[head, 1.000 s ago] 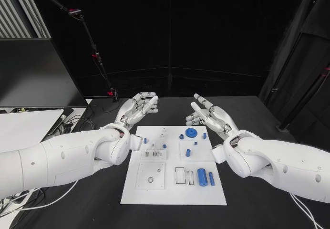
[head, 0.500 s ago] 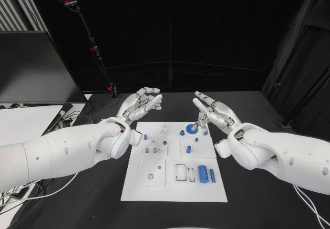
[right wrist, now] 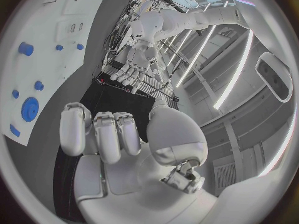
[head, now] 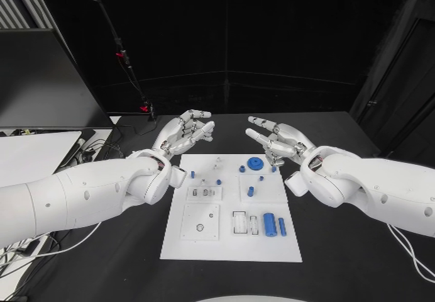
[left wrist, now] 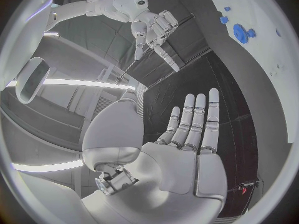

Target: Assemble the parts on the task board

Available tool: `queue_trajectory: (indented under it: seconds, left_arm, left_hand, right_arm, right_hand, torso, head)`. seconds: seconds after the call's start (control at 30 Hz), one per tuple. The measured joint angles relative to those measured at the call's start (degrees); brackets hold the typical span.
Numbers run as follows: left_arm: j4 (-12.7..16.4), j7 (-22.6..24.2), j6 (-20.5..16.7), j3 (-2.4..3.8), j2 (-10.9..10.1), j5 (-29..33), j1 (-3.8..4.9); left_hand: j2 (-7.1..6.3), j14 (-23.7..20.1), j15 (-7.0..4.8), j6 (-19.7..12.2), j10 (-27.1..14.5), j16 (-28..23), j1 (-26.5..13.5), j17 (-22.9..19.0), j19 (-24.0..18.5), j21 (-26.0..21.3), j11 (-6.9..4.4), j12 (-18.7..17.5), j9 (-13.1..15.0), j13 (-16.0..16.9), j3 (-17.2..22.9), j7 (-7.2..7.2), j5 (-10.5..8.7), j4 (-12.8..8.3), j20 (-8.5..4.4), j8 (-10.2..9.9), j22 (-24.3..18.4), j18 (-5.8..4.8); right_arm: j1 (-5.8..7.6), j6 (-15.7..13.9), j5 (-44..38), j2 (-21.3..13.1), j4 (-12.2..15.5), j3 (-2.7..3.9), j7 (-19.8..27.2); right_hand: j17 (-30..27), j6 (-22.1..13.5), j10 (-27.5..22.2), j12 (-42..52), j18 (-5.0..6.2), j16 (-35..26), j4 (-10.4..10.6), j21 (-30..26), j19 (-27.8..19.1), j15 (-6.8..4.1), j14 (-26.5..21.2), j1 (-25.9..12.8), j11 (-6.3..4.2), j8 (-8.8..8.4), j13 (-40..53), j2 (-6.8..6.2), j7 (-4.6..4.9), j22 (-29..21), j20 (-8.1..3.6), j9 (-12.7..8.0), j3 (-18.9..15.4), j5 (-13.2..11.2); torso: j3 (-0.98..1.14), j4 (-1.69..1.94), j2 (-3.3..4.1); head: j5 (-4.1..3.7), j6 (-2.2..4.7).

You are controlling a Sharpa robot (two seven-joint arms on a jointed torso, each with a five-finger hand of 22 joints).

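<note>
Both hands are hovering beyond the far edge of the task board (head: 231, 242), the left hand (head: 186, 134) open and the right hand's fingers curled, gripping nothing. The blue parts (head: 268, 222) are lying untouched on the board; assembly looks unstarted, and next comes reaching down for a piece.

A black bench (head: 353, 251) carries the work. A white panel (head: 27, 154) lies at its left, cables (head: 95, 157) beside it, and a thin stand (head: 127, 66) rises behind.
</note>
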Motion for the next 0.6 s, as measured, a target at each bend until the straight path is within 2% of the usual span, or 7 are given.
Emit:
queue_trajectory:
  seconds: [0.1, 0.2, 0.27, 0.37, 0.4, 0.5, 0.6]
  left_arm:
    - [0.48, 0.0, -0.1, 0.0, -0.41, -0.18, 0.05]
    - [1.2, 0.0, -0.14, 0.0, -0.97, -0.34, 0.25]
    - [1.74, 0.0, -0.15, 0.01, -1.48, -0.41, 0.36]
    - [2.54, 0.01, -0.16, 0.01, -2.23, -0.47, 0.43]
    - [2.79, 0.01, -0.16, 0.01, -2.48, -0.5, 0.47]
    - [3.59, 0.01, -0.15, 0.01, -3.34, -0.54, 0.69]
    - [4.23, 0.01, -0.13, 0.01, -4.04, -0.56, 0.91]
  left_hand:
    - [0.0, 0.0, 0.0, 0.0, 0.07, 0.0, 0.0, 0.0, 0.0, 0.0, 0.07, 0.0, -0.05, 0.0, 0.0, 0.0, 0.0, 0.0, 0.0, 0.0, 0.0, 0.0]
    - [0.54, 0.0, 0.0, 0.0, 0.07, -0.11, 0.1, 0.0, 0.0, 0.0, 0.07, 0.0, -0.11, 0.0, 0.0, 0.0, 0.0, 0.0, 0.0, 0.0, 0.0, 0.0]
    - [0.61, 0.0, 0.0, 0.0, 0.07, -0.25, 0.14, 0.0, 0.0, 0.0, 0.07, 0.0, -0.14, 0.0, 0.0, 0.0, 0.0, 0.0, 0.0, 0.0, 0.0, 0.0]
    - [0.61, 0.0, 0.0, 0.38, 0.07, -0.25, 0.15, -0.01, 0.0, 0.0, 0.07, 0.0, -0.14, 0.0, 0.0, 0.03, 0.0, 0.0, 0.0, 0.23, 0.0, 0.0]
    - [0.77, 0.0, 0.0, 0.38, 0.07, -0.25, 0.3, -0.01, 0.0, -0.01, 0.07, 0.0, -0.21, 0.0, 0.0, 0.03, 0.0, 0.0, 0.0, 0.23, -0.01, 0.0]
    - [0.99, 0.0, 0.0, 0.42, 0.07, -0.44, 0.52, 0.04, 0.0, -0.01, 0.07, -0.03, -0.22, -0.05, 0.0, 0.03, 0.0, 0.0, 0.0, 0.23, -0.01, 0.0]
    - [0.99, 0.0, 0.0, 2.0, -0.06, -0.84, 0.52, 0.04, 0.0, 0.22, 0.2, -0.93, -0.3, -0.17, 0.0, 0.11, 0.0, 0.0, 0.0, 0.61, -0.01, 0.0]
  right_arm:
    - [0.29, 0.22, -2.23, 0.49, -1.12, 0.01, -0.67]
    - [0.55, 0.41, -4.35, 1.12, -2.56, 0.0, -1.28]
    - [0.72, 0.55, -5.64, 1.64, -3.62, 0.0, -1.66]
    - [0.88, 0.7, -7.26, 2.26, -4.91, 0.0, -2.07]
    - [0.93, 0.74, -7.84, 2.45, -5.3, -0.01, -2.19]
    - [1.14, 0.8, -10.17, 3.1, -6.54, -0.01, -2.54]
    - [1.35, 0.78, -13.29, 3.62, -7.51, 0.0, -2.95]
  right_hand:
    - [0.0, 1.71, -1.65, -2.32, 0.01, 0.0, 0.16, 0.75, 0.28, 0.0, 0.0, 2.06, -0.26, 0.37, -0.13, 0.08, 0.22, 0.06, 0.18, 0.16, 0.16, 0.61]
    - [-0.01, 4.65, -24.79, -19.86, -0.04, 0.0, 0.16, 1.56, 1.6, -0.66, -0.03, 4.4, -0.7, 1.3, -23.51, 0.37, 0.31, 0.06, -0.38, 0.58, 0.16, 1.6]
    - [-0.01, 11.5, -34.61, -30.97, -0.88, 0.0, 0.16, 1.6, 1.74, -0.66, -0.03, 5.95, -0.48, 3.58, -35.07, 0.39, 0.67, 0.06, -0.52, 1.78, 0.16, 1.75]
    - [-0.01, 26.69, -40.16, -39.36, -0.88, -0.71, -0.45, 0.71, -0.25, -0.32, -0.03, 8.68, 0.76, 9.08, -41.58, 0.16, 1.88, 0.06, 0.01, 4.47, 0.34, 3.68]
    - [-0.01, 29.44, -41.4, -41.46, -0.88, -1.44, -0.62, 0.2, -1.16, 0.1, -0.06, 9.55, 1.14, 10.15, -43.26, 0.04, 2.39, 0.06, 0.32, 4.94, 0.42, 4.15]
    - [-0.01, 34.96, -43.99, -47.73, -0.88, -3.0, -1.79, -0.8, -2.49, 0.53, 0.08, 13.49, 1.99, 12.16, -48.82, -0.62, 3.56, 0.02, 1.02, 5.74, 1.12, 5.09]
    - [-0.01, 37.2, -44.36, -51.95, -0.88, -3.01, -3.23, -0.8, -2.01, 0.53, 0.08, 17.34, 2.14, 12.37, -53.31, -1.02, 3.73, 0.02, 1.02, 5.77, 2.56, 3.75]
  torso:
    - [0.05, 0.18, 0.49]
    - [0.1, 0.37, 0.97]
    - [0.14, 0.54, 1.4]
    - [0.19, 0.78, 2.01]
    - [0.21, 0.86, 2.19]
    - [0.23, 1.11, 2.78]
    - [0.27, 1.38, 3.38]
  head:
    - [-0.03, -0.02]
    - [-0.2, -0.03]
    - [-0.28, -0.05]
    - [-0.38, -0.16]
    - [-0.38, -0.21]
    - [-0.49, -0.45]
    - [-0.58, -0.79]
